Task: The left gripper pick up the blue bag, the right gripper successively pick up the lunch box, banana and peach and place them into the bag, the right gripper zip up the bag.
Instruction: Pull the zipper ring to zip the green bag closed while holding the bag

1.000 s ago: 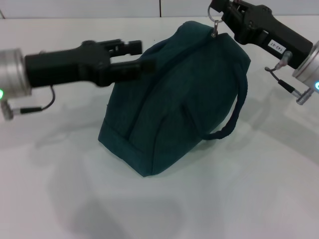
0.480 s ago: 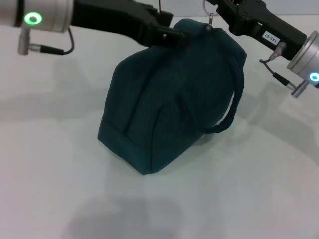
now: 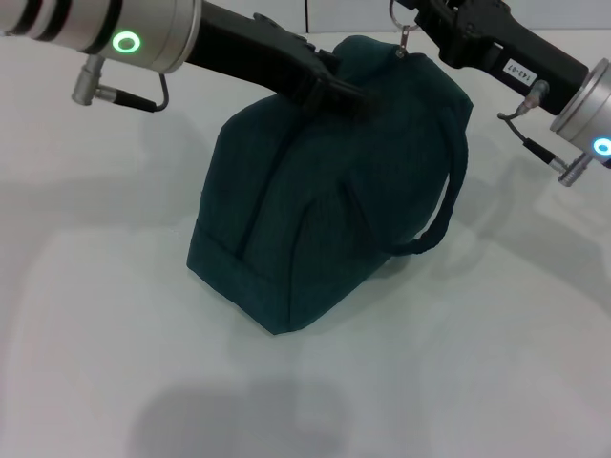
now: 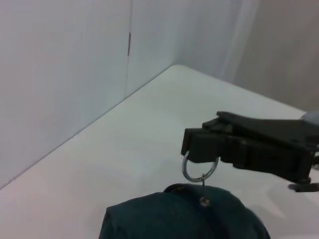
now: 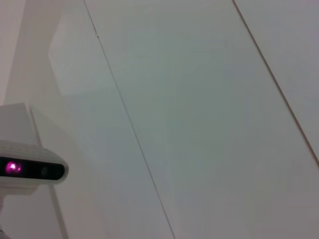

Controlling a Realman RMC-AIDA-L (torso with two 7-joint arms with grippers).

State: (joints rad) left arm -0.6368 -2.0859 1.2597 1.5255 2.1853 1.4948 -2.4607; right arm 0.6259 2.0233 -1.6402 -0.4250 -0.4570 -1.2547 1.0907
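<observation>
Teal fabric closed along its top, your bag (image 3: 325,191) stands mid-table, the right gripper (image 3: 420,13) pinched on the ring pull (image 4: 200,168) at its far end, while your left gripper (image 3: 344,91), fingers part open, has swung up onto the bag's top, with the zip still to be pulled.

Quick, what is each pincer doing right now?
Left pincer: resting on the top of the blue bag; grip cannot be told.
Right pincer: closed on the ring pull of the bag's zipper.
</observation>
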